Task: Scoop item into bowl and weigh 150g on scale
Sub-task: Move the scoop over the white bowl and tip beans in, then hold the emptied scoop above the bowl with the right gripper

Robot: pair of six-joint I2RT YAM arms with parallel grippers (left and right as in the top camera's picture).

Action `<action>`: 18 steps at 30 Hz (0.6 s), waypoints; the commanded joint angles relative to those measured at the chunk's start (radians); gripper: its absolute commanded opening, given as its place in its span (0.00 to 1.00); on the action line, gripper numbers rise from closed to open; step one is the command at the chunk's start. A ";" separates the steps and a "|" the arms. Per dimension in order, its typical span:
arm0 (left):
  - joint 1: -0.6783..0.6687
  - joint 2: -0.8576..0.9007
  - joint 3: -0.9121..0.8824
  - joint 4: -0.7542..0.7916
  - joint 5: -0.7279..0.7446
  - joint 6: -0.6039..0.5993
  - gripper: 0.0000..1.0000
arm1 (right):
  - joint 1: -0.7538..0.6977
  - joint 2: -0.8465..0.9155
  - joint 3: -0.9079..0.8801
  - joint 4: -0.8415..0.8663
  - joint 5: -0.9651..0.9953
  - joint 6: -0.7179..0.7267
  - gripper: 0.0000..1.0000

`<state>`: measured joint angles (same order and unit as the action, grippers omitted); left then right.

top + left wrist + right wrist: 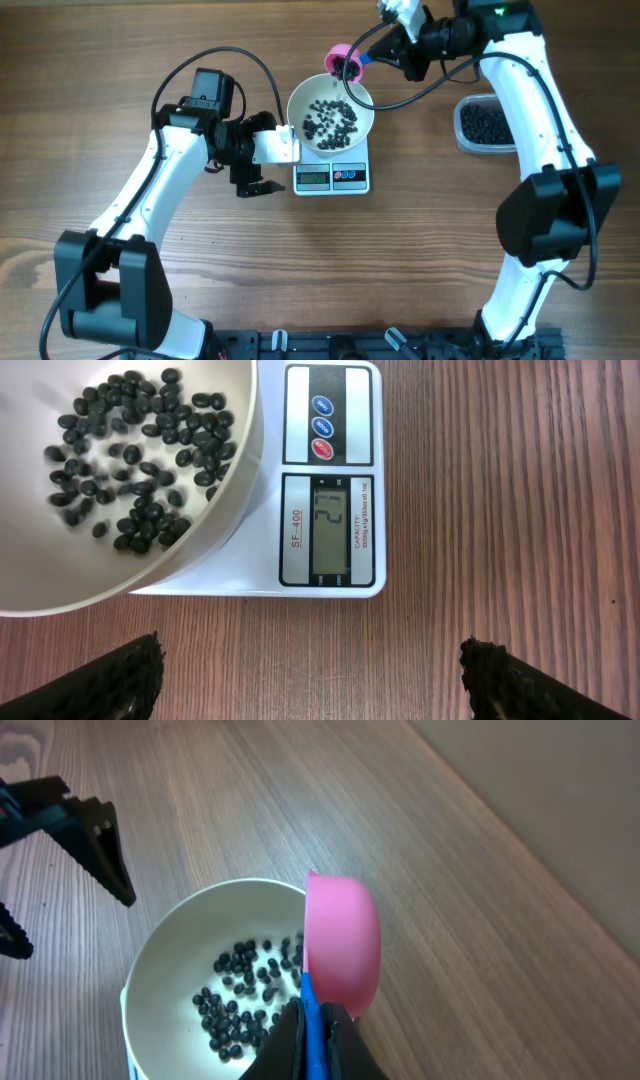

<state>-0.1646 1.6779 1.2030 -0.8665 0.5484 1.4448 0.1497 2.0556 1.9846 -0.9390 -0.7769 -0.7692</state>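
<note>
Many matte beans [131,454], round bowl [60,565]

scale [332,178]: the bowl [331,117] is covering most of its platform in the overhead view; its display digits are showing too small to read there.
bowl, left wrist view: the top and left edges of the picture are cutting off much of it.
left gripper fingers [125,680]: the lower edge is cutting them off; only two dark tips are showing.
scoop [343,940]: its hollow is facing away from the right wrist camera; its handle is disappearing between the right gripper fingers [285,1045].
tub [462,125]: the right arm [535,90] is hiding its right side.
</note>
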 commanded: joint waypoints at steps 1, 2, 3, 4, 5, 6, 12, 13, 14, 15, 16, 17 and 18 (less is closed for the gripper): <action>-0.002 0.011 -0.006 -0.001 0.023 -0.010 1.00 | 0.000 -0.100 0.006 0.001 -0.032 -0.071 0.04; -0.002 0.011 -0.006 -0.001 0.023 -0.010 1.00 | 0.001 -0.111 0.006 0.002 -0.032 -0.084 0.04; -0.002 0.011 -0.006 -0.001 0.023 -0.010 1.00 | 0.002 -0.119 0.006 0.002 -0.031 -0.099 0.04; -0.002 0.011 -0.006 -0.001 0.023 -0.010 1.00 | 0.002 -0.128 0.006 0.003 -0.032 -0.108 0.04; -0.002 0.011 -0.006 -0.001 0.023 -0.010 1.00 | 0.002 -0.132 0.006 0.003 -0.032 -0.120 0.04; -0.002 0.011 -0.006 -0.001 0.023 -0.010 1.00 | 0.002 -0.135 0.006 0.008 -0.032 -0.121 0.04; -0.002 0.011 -0.006 -0.001 0.023 -0.010 1.00 | 0.003 -0.148 0.006 0.008 0.032 -0.122 0.04; -0.002 0.011 -0.006 -0.001 0.023 -0.010 1.00 | 0.003 -0.148 0.006 0.009 0.050 -0.122 0.04; -0.002 0.011 -0.006 -0.001 0.023 -0.010 1.00 | 0.004 -0.148 0.006 0.010 0.027 -0.122 0.04; -0.002 0.011 -0.006 -0.001 0.023 -0.010 0.99 | 0.005 -0.148 0.006 0.008 0.005 -0.122 0.04; -0.002 0.011 -0.006 -0.001 0.023 -0.010 1.00 | 0.008 -0.148 0.006 0.008 0.003 -0.122 0.04; -0.002 0.011 -0.006 -0.001 0.023 -0.010 1.00 | 0.010 -0.148 0.006 0.015 0.053 -0.120 0.04; -0.002 0.011 -0.006 -0.001 0.023 -0.010 1.00 | 0.010 -0.148 0.006 0.015 0.087 -0.119 0.04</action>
<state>-0.1646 1.6779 1.2030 -0.8665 0.5484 1.4448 0.1520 1.9388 1.9846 -0.9325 -0.7422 -0.8700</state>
